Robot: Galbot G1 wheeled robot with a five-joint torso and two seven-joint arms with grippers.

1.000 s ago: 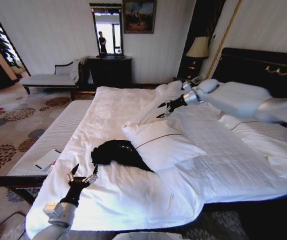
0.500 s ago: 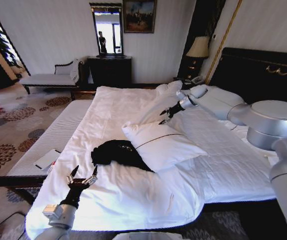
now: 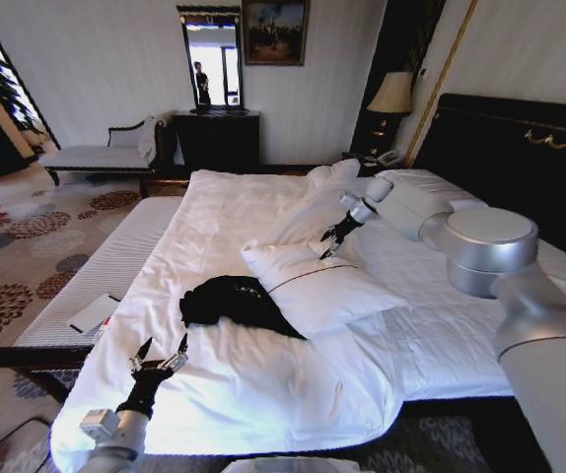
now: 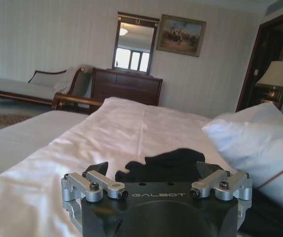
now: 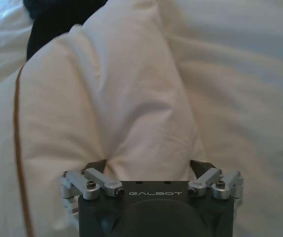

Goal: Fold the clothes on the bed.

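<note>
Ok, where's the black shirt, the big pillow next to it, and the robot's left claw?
black shirt (image 3: 232, 301), head view, crumpled middle.
pillow (image 3: 322, 286), head view, top face.
left gripper (image 3: 160, 355), head view, between its open fingertips.

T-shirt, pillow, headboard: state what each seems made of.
T-shirt: soft matte black fabric, likely knit; it lies crumpled in limp folds. Pillow: smooth white woven cloth, puffed, with dark piping. Headboard: dark, probably polished wood, with gilt ornament.

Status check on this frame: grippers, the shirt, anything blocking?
Left gripper open, low near the bed's edge, short of the black T-shirt. Right gripper open above the pillow. Shirt crumpled, unfolded; pillow lies against it.
</note>
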